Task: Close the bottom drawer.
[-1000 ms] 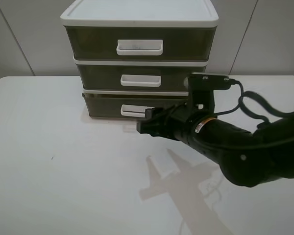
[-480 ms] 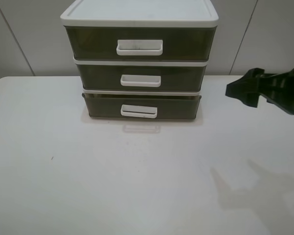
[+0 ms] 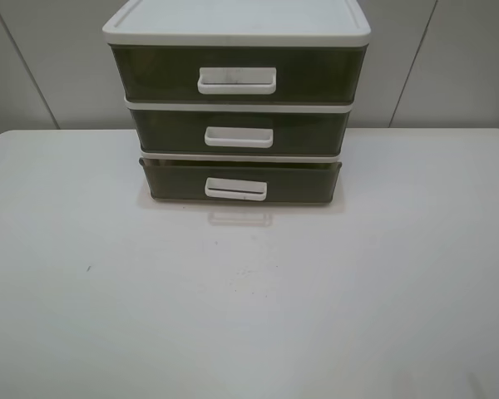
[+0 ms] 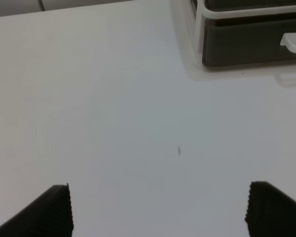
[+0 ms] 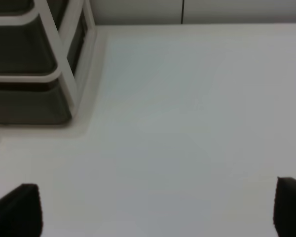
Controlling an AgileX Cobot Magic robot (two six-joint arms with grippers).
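White table point(image 3: 108, 299) fills the high view, with grey wall panels behind; no arm shows in that view. At the table's back stands a three-drawer unit point(image 3: 237, 21). The bottom drawer point(image 3: 241, 181) is its lowest tier, its front standing slightly forward of the middle drawer point(image 3: 239, 131). Its white handle point(image 3: 235, 189) faces forward. The left gripper point(image 4: 158, 210) hangs over bare table, released, fingers point(image 4: 56, 207) wide apart, the unit's corner ahead. The right gripper point(image 5: 158, 210) is likewise spread, over the table by the unit's other side.
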